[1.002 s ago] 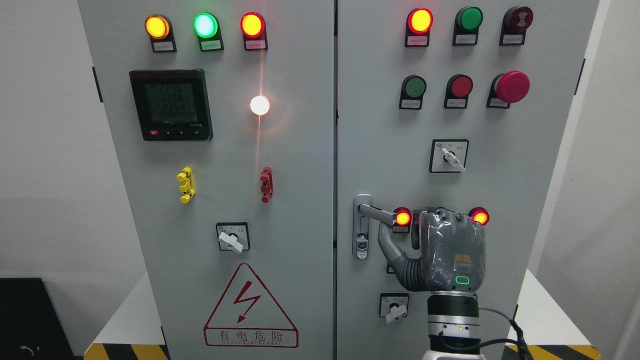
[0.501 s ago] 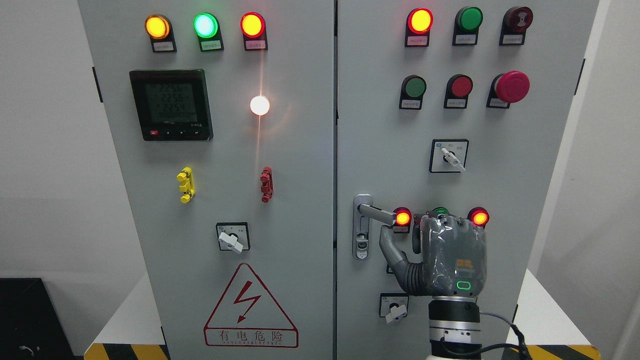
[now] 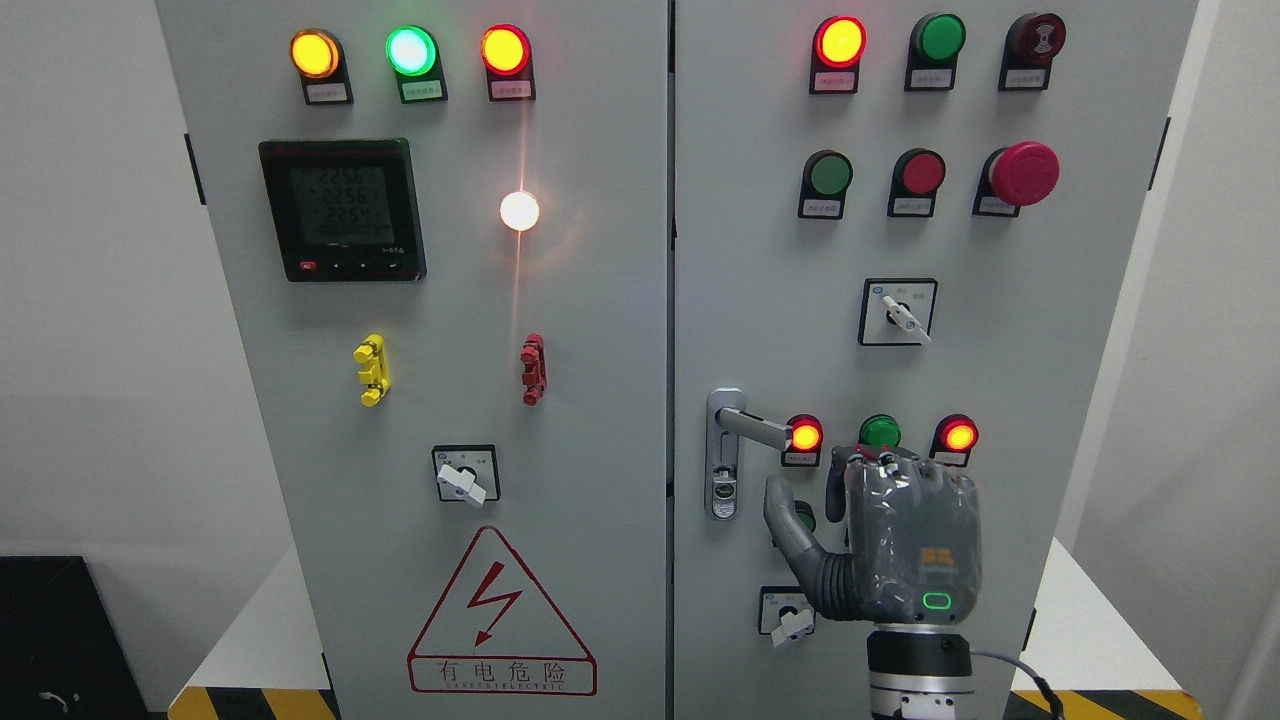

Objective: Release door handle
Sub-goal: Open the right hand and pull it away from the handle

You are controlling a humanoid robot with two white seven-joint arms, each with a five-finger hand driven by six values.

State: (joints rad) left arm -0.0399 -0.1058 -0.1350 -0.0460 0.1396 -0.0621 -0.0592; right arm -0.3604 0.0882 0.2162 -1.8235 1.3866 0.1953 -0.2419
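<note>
The grey lever door handle [image 3: 752, 427] sticks out to the right from its lock plate [image 3: 724, 480] on the right cabinet door [image 3: 760, 250]. My right hand [image 3: 835, 490] comes up from the bottom edge, its back to the camera. It hangs below and to the right of the lever, apart from it. The thumb [image 3: 785, 512] is spread to the left and the fingers [image 3: 885, 462] are loosely bent, with nothing in them. The left arm is out of view.
Two lit red lamps [image 3: 805, 436] [image 3: 958, 436] and a green button [image 3: 879, 431] sit just above the hand. A rotary switch [image 3: 790, 612] is beside the wrist, another [image 3: 898, 311] higher up. The left door [image 3: 450, 300] carries a meter, lamps and a warning sign.
My right hand has dropped down and slightly right, with its thumb coming away from under the lever. The green button behind the knuckles has come into view. The handle has not moved.
</note>
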